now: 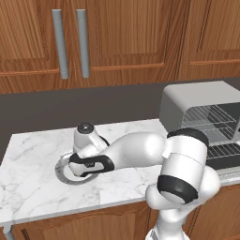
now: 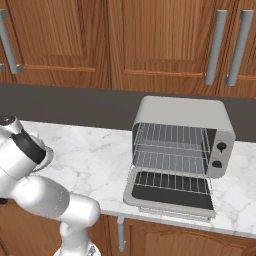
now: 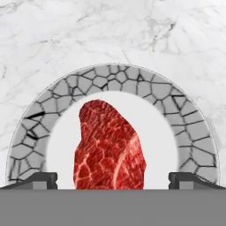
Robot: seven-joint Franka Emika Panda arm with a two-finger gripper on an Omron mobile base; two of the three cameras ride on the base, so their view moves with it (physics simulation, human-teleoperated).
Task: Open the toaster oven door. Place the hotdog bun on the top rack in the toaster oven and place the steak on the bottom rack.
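Pincer (image 3: pixel 113 181) spread wide above red raw steak (image 3: pixel 110 148)
Steak lies on a round crackle-rimmed grey plate (image 3: pixel 114 79) on white marble counter (image 2: pixel 95 155); light grey toaster oven (image 2: pixel 182 142) stands with door (image 2: pixel 170 192) folded down.

White marble counter (image 2: pixel 95 155), dark backsplash (image 1: pixel 70 110), wooden cabinets (image 2: pixel 150 40) with grey handles (image 1: pixel 60 44).

steak (image 3: pixel 110 148) on plate (image 3: pixel 194 132) | plate left of toaster oven (image 1: pixel 201 101)
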